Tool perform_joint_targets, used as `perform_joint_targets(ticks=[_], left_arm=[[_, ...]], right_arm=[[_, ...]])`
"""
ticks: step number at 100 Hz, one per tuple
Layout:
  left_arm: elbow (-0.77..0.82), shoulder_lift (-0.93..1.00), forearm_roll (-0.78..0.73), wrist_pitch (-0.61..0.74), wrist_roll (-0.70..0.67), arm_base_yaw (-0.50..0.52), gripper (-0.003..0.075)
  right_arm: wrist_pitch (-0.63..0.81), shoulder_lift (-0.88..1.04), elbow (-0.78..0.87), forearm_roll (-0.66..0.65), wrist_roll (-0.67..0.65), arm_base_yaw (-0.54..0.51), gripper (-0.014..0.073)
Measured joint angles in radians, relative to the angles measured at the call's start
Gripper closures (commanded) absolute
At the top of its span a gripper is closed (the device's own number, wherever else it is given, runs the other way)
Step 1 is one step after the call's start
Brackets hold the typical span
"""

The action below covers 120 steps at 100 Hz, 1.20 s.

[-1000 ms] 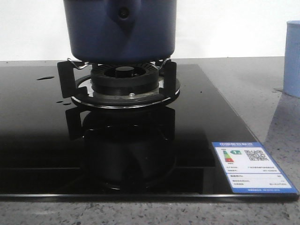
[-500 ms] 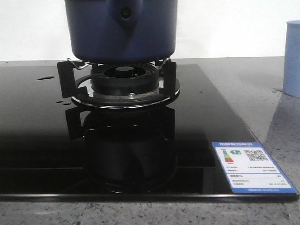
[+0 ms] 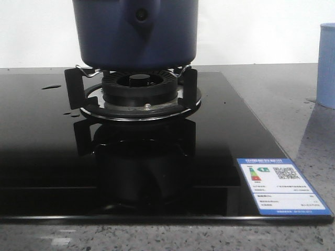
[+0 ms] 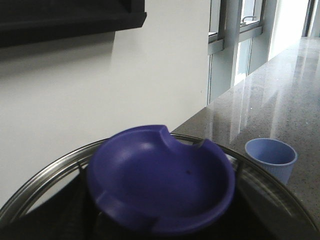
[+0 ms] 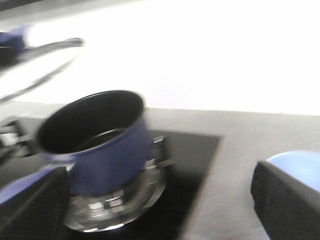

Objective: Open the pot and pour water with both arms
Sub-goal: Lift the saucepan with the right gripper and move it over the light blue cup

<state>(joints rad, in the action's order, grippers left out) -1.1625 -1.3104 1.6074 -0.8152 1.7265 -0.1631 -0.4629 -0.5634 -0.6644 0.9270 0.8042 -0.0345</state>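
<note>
The pot (image 3: pixel 135 32) sits lidless on the burner grate (image 3: pixel 133 94) of the black glass cooktop (image 3: pixel 47 157), toward its far edge. The left gripper's grip can't be judged (only the glass lid (image 4: pixel 160 192) shows close beneath its camera). The right gripper (image 5: pixel 160 210) is spread wide, its fingers (image 5: pixel 32 200) empty, and a pale blue ribbed cup (image 3: pixel 327 65) stands on the counter off the cooktop's right edge.

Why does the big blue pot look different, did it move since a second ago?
Yes, slightly. In the front view the pot has slid a little to the right over the burner stand, which stays put. It still sits on the stand.
</note>
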Motion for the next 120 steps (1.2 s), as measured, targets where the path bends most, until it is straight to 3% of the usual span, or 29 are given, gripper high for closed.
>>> perform_joint_targets(ticks=[18,31,81,120], left_arm=[[0.000,0.105,-0.075,0.022,-0.083,0.004,0.0425],[0.000,0.155,-0.084,0.030,-0.095,0.004,0.0425],[0.000,0.177,-0.087,0.030,-0.108,0.004,0.0425],[0.000,0.177,-0.087,0.030,-0.108,0.004,0.0425]], right_arm=[[0.041,0.000,0.000,-0.272,0.013,0.000,-0.0071],[0.101,0.000,0.027,-0.327,0.016,-0.017,-0.0071],[0.289,-0.013,0.258,-0.247,-0.071,-0.050,-0.0071],[0.486,-0.213,0.259,-0.231,-0.071,0.069,-0.0071]])
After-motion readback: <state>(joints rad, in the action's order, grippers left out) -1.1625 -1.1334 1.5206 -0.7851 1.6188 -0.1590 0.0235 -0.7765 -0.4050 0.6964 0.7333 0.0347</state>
